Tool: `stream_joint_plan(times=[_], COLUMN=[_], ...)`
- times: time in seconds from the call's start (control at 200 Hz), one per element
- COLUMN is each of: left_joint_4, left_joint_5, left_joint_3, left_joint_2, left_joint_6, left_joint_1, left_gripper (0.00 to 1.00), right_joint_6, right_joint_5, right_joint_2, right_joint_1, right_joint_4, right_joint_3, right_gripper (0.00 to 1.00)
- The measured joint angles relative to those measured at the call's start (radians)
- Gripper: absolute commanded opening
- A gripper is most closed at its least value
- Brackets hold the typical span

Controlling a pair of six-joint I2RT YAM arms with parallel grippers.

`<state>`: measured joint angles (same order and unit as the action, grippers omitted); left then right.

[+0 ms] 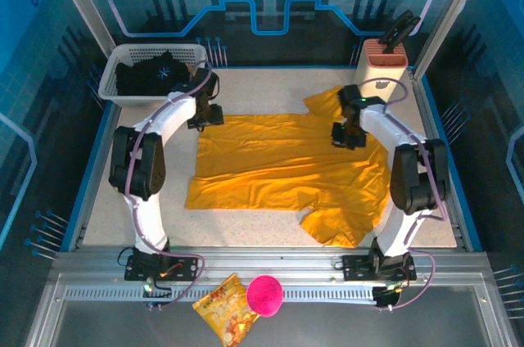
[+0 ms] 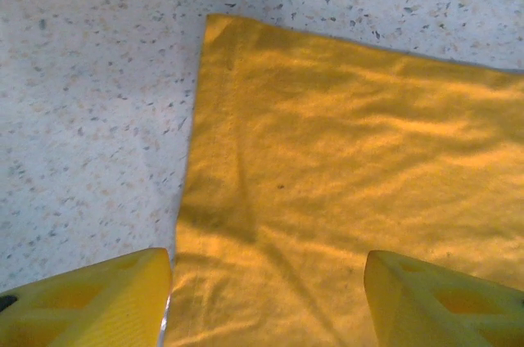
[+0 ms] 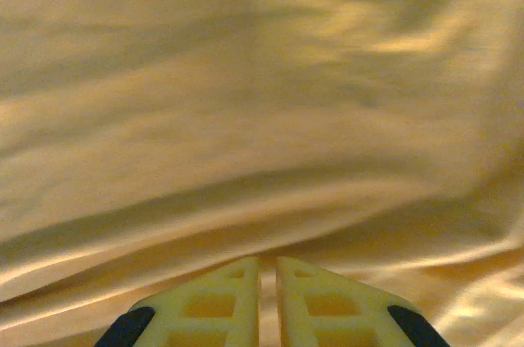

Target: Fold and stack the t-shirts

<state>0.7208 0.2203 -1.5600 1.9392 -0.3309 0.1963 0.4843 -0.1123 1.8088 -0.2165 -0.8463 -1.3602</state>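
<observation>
Top view: orange tee point(image 1: 278, 167) lies spread flat mid-table point(image 1: 270, 89), long axis left to right, hem to the left, sleeves and neck to the right. Black tee point(image 1: 147, 73) sits bundled in the basket point(image 1: 110, 89) at the far left corner. Left gripper point(image 1: 211, 114) is at the hem's far corner; right gripper point(image 1: 345, 136) is over the far shoulder area. A block point(image 1: 385, 52) stands far right. Snack bag point(image 1: 225, 318) and cup point(image 1: 264, 294) lie beyond the near rail, well apart from the tee.

Left wrist view adds jaw state: fingers point(image 2: 90, 302) spread wide, nothing between them, straddling the hem edge just short of the corner.

Right wrist view: fingers point(image 3: 217, 302) drawn almost together, orange cloth across the frame. Whether cloth is pinched cannot be told.
</observation>
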Motion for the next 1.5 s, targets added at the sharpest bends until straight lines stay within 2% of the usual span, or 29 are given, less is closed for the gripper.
stream_joint_plan(times=[0.175, 0.27, 0.375, 0.521, 0.721, 0.786, 0.981, 1.051, 1.096, 1.426, 1.502], left_joint_4=[-0.034, -0.051, -0.060, -0.064, -0.067, -0.065, -0.058, -0.053, -0.050, -0.012, 0.019], left_joint_5=[0.003, 0.004, 0.004, 0.003, -0.018, -0.032, -0.061, -0.060, -0.060, -0.114, -0.115], left_joint_3=[0.100, 0.134, 0.158, 0.170, 0.169, 0.156, 0.061, 0.024, -0.004, -0.291, -0.375], left_joint_2=[-0.171, -0.258, -0.322, -0.328, -0.226, -0.168, 0.000, 0.039, 0.064, 0.275, 0.339], left_joint_6=[-0.008, -0.009, -0.010, -0.010, -0.009, -0.006, 0.011, 0.024, 0.028, 0.113, 0.131], left_joint_1=[-0.001, -0.006, -0.019, -0.041, -0.056, -0.056, -0.056, -0.056, -0.056, -0.056, -0.056], left_gripper=[0.82, 0.85, 0.85, 0.84, 0.80, 0.74, 0.69, 0.60, 0.59, 0.58, 0.54], right_joint_6=[0.037, 0.047, 0.055, 0.063, 0.066, 0.066, 0.066, 0.066, 0.066, 0.065, 0.065], right_joint_5=[0.075, 0.119, 0.157, 0.186, 0.200, 0.200, 0.198, 0.198, 0.198, 0.187, 0.181], right_joint_2=[0.198, 0.323, 0.439, 0.516, 0.522, 0.494, 0.368, 0.334, 0.320, 0.325, 0.330], right_joint_1=[-0.207, -0.286, -0.338, -0.352, -0.346, -0.346, -0.346, -0.346, -0.346, -0.354, -0.356], right_joint_4=[0.021, 0.031, 0.043, 0.035, 0.052, 0.085, 0.153, 0.167, 0.175, 0.163, 0.149], right_joint_3=[-0.175, -0.301, -0.426, -0.528, -0.520, -0.470, -0.256, -0.201, -0.179, -0.193, -0.204], right_gripper=[0.14, 0.13, 0.13, 0.12, 0.12, 0.11, 0.12, 0.12, 0.12, 0.11, 0.11])
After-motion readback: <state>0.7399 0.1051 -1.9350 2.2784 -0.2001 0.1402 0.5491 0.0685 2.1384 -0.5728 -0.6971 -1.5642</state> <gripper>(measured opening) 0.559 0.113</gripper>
